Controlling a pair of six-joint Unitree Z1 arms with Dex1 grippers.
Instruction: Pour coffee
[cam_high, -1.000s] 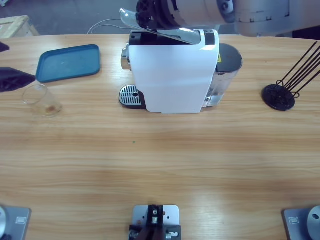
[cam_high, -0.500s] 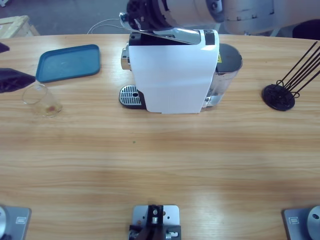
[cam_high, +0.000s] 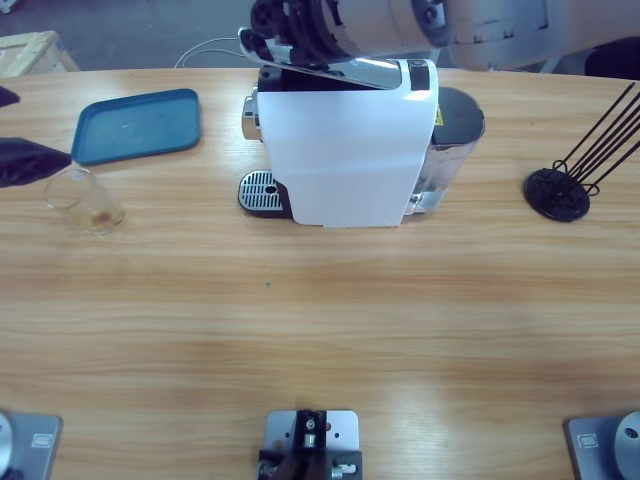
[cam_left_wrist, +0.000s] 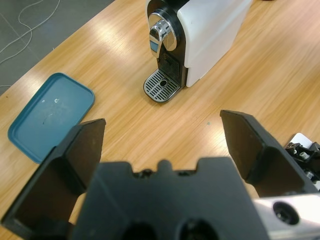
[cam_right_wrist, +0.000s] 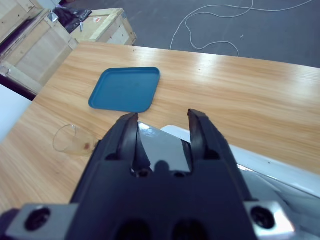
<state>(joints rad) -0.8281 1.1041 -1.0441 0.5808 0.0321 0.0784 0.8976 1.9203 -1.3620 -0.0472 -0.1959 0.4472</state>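
Machine-lever step: right hand (cam_high: 270, 35), jaws slightly apart, on coffee machine (cam_high: 345, 150) lever (cam_high: 330, 68); left hand (cam_left_wrist: 162, 137) wide apart over desk (cam_high: 320, 320); coffee (cam_high: 100, 216) in glass (cam_high: 82, 200) far left, next needs grasping it

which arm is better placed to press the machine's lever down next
Right, probably. The right gripper sits directly over the silver lever on the coffee machine, jaws around its end. The left gripper is off at the table's end, open.
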